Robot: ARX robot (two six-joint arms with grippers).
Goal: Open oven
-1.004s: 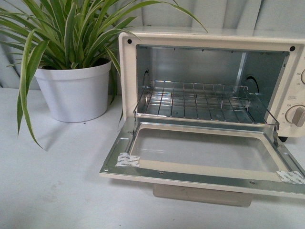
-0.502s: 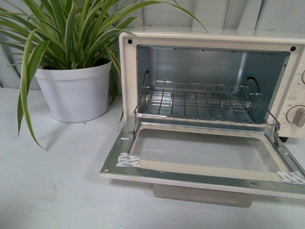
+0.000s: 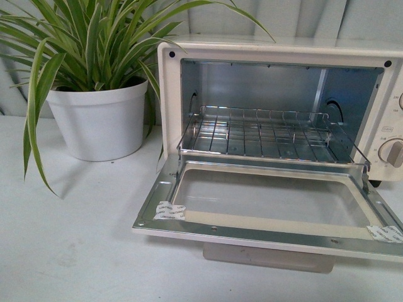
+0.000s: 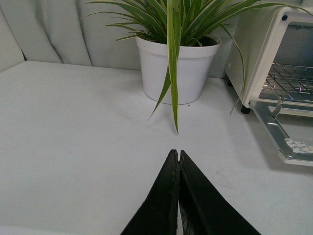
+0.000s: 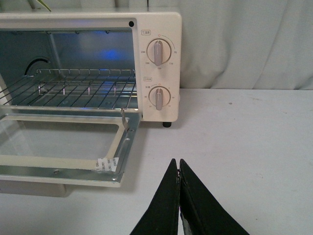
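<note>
The cream-white oven [image 3: 277, 49] stands on the white table with its glass door [image 3: 264, 201] folded down flat. The wire rack [image 3: 264, 133] sits inside, slid partly forward. Round knobs [image 5: 156, 51] show on its right side. The bar handle [image 3: 267, 257] hangs under the door's front edge. Neither gripper shows in the front view. My left gripper [image 4: 177, 152] is shut and empty above the table, to the left of the oven [image 4: 266, 54]. My right gripper [image 5: 178, 161] is shut and empty, to the right of the door's corner [image 5: 115, 171].
A white pot [image 3: 101, 119] with a long-leaved green plant [image 3: 94, 38] stands left of the oven; its leaves hang toward the table and the oven's side. A pale curtain [image 5: 244, 44] hangs behind.
</note>
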